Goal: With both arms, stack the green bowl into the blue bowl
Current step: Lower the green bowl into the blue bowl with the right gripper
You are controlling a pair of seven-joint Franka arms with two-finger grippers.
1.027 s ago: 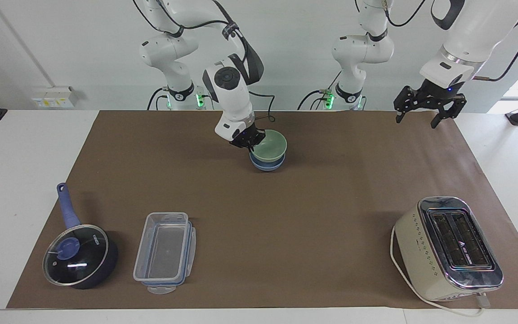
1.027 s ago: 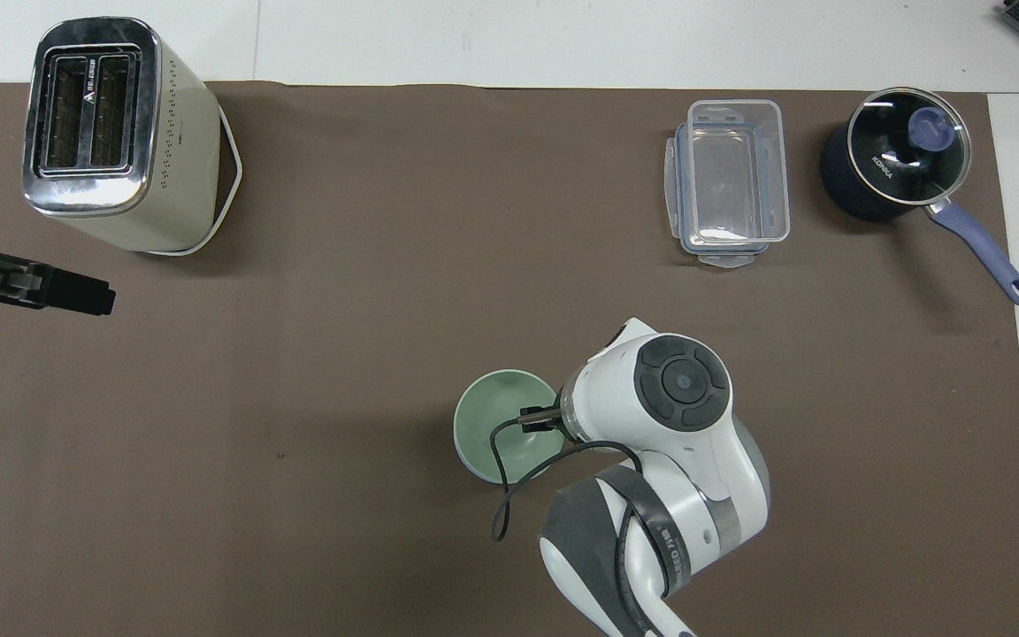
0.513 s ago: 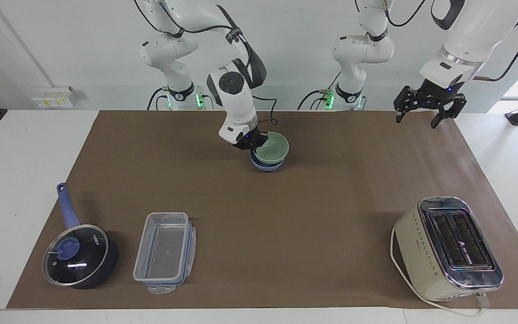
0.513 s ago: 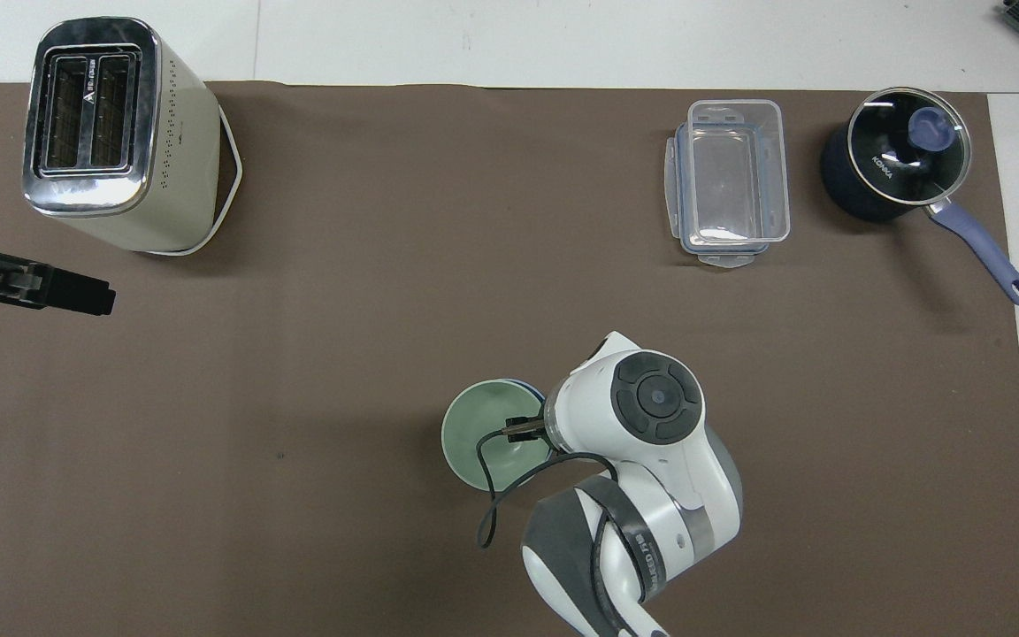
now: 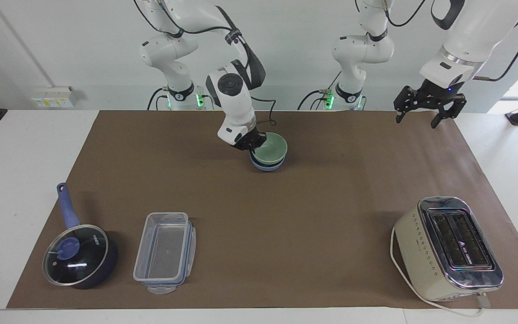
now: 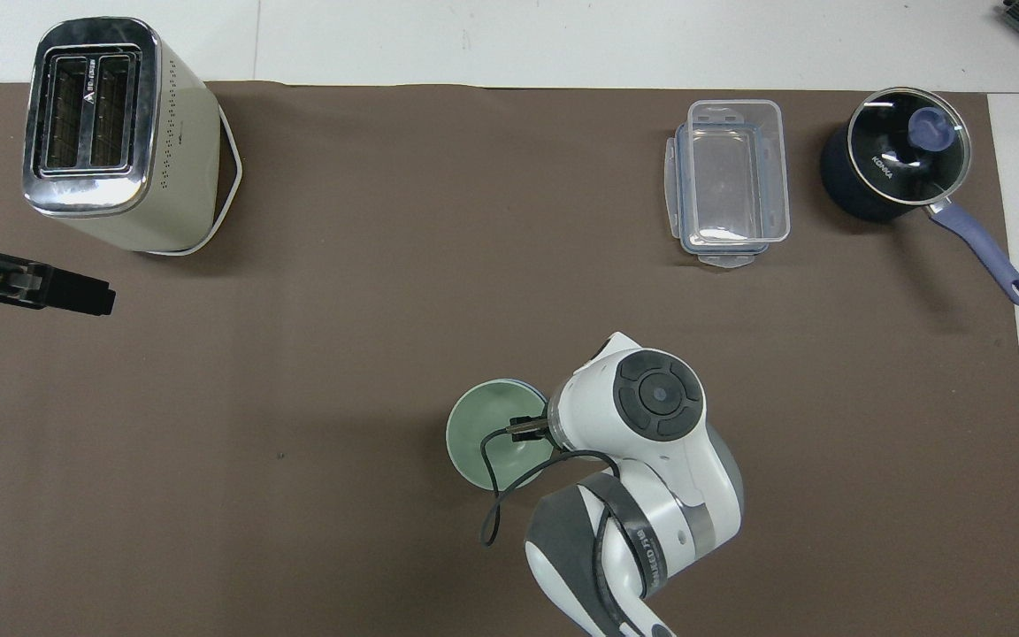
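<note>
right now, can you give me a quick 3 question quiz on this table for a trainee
1. True or false: the green bowl sits in the blue bowl.
2. Which tool grips the green bowl's rim? A) left tool B) right tool C) neither
3. Fill in: the clear container lies between the toaster and the lidded ____.

Key
1. True.
2. B: the right tool is shut on the rim; the left tool hangs open over the table's edge at the left arm's end.
3. Saucepan.
</note>
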